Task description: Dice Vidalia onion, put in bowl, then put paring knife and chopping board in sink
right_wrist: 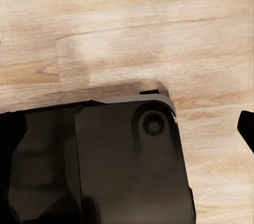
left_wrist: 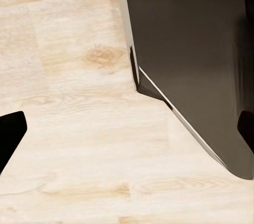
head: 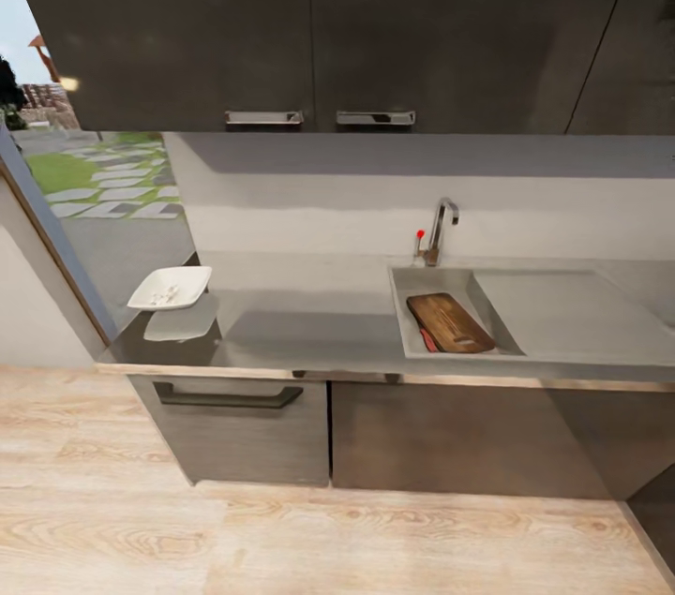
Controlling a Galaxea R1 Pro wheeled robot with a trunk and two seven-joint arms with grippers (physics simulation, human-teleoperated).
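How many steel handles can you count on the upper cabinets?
2: one handle on the left door's lower edge, the other handle just right of it on the next door. Doors further right show none.

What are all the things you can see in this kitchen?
Upper cabinets: several, dark grey, above the counter.
Cabinet handles: two, steel.
Countertop: one, grey.
Bowl: one, white, counter's left end, small pale bits inside.
Sink: one, grey, right of centre.
Faucet: one, steel, behind the sink.
Knob: one, red, beside the faucet.
Chopping board: one, brown, in the sink.
Paring knife: red handle beside the board.
Floor: pale wood.
Grippers: dark fingertips at wrist-view edges.
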